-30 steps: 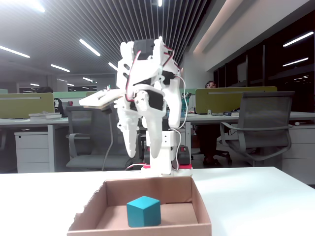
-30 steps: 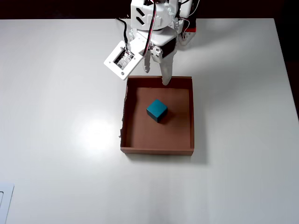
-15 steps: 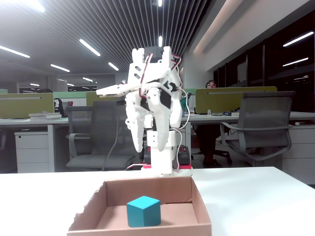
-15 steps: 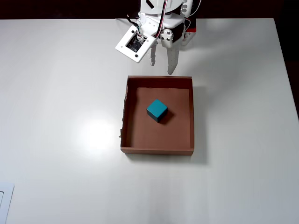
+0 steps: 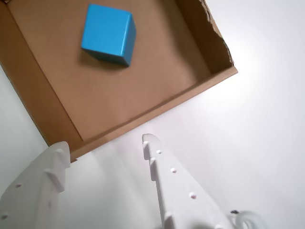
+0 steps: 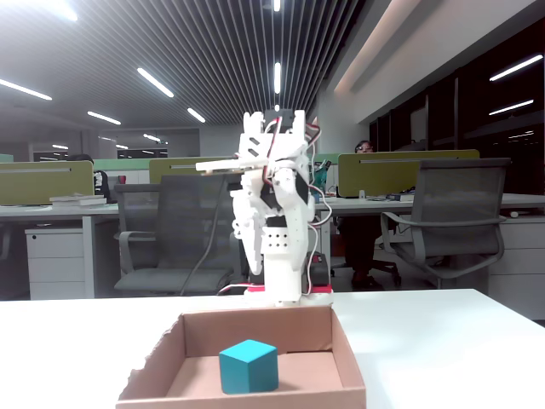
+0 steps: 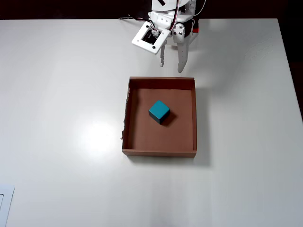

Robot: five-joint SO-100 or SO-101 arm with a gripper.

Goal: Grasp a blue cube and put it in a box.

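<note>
One cube point(image 7: 159, 111) down flat on the floor of the box point(image 7: 194, 118), near the middle, clear of all four walls, top face teal-blue in the overhead view. Same cube point(image 5: 108, 34) bright blue through the wrist view, box floor brown all round it, torn rim point(image 5: 215, 33) ragged along one wall. Box well in from every edge of the white table point(image 7: 57, 118), a little nearer the far edge, where the arm's base stands. Gripper point(image 7: 172, 67) parked above bare table just beyond the box's far wall, fingers spread moderately wide, nothing between them. Two white fingers point(image 5: 171, 186) in the wrist view, apart, only tabletop in the gap. From the fixed view, cube point(image 6: 249, 365) low in the box point(image 6: 255, 399), arm folded upright behind it.
</note>
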